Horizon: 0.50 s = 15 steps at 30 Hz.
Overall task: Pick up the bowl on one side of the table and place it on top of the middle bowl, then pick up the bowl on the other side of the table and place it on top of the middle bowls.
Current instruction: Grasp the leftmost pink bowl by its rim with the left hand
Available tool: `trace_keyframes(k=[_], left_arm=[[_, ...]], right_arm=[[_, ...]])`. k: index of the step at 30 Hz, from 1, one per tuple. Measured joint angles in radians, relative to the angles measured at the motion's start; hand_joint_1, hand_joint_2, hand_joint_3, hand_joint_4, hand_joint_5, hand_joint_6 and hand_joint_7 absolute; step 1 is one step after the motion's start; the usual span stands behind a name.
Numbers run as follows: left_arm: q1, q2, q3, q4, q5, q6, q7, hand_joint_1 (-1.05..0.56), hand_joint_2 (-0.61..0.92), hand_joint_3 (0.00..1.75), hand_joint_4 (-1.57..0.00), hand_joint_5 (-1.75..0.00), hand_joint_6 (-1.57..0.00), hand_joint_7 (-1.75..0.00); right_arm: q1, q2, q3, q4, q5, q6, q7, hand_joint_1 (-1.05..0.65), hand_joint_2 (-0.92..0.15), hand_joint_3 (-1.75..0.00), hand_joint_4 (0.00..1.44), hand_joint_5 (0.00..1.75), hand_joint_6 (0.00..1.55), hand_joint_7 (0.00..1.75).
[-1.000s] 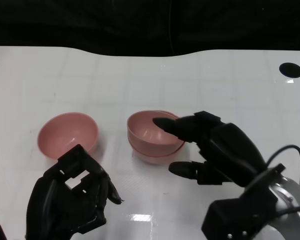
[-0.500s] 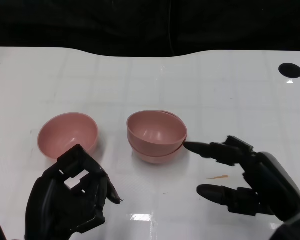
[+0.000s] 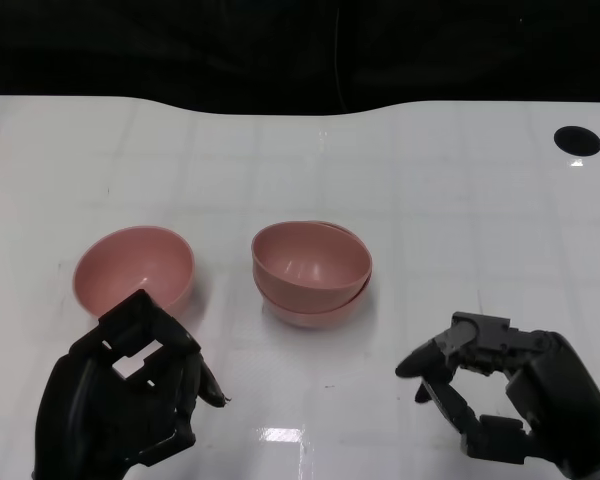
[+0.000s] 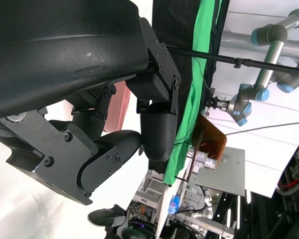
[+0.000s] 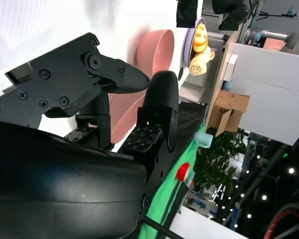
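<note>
Two bowls already nested at the table's middle, one left to stack.

The lone pink bowl sits on the white table at the robot's left, just ahead of the left hand, whose fingers are curled in with nothing in them. The stacked bowls lie to that bowl's right. The right hand, empty with fingers bent but apart, is well away, so the left hand looks better placed for the lift.
</note>
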Motion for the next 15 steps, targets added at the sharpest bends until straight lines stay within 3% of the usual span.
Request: trace_keyframes(k=[5,11,13,15], left_arm=[[0.0,0.002,0.012,-0.012,-0.003,-0.001,0.002,-0.35,0.48,1.06,-0.71,-1.62,-0.75,-1.15],[0.001,0.008,0.033,-0.086,0.018,0.025,0.067,-0.37,0.62,0.72,-0.63,-1.41,-0.7,-0.95],[-0.003,0.04,0.032,-0.112,0.123,0.023,0.104,-0.4,0.78,0.5,-0.53,-1.32,-0.61,-0.79],[-0.015,0.088,0.036,-0.138,0.226,0.021,0.134,-0.41,0.84,0.41,-0.49,-1.28,-0.58,-0.71]], right_arm=[[0.001,0.013,-0.025,0.006,0.017,0.031,0.02,-0.01,-0.39,-1.49,0.9,1.68,0.86,1.38],[0.016,0.033,-0.027,-0.012,0.017,0.091,0.034,0.0,-0.35,-1.55,0.88,1.74,0.83,1.44],[0.016,0.038,-0.027,-0.023,0.017,0.109,0.034,0.02,-0.34,-1.56,0.88,1.75,0.83,1.45],[0.016,0.041,-0.028,-0.03,0.017,0.122,0.034,0.02,-0.34,-1.57,0.88,1.75,0.82,1.45]])
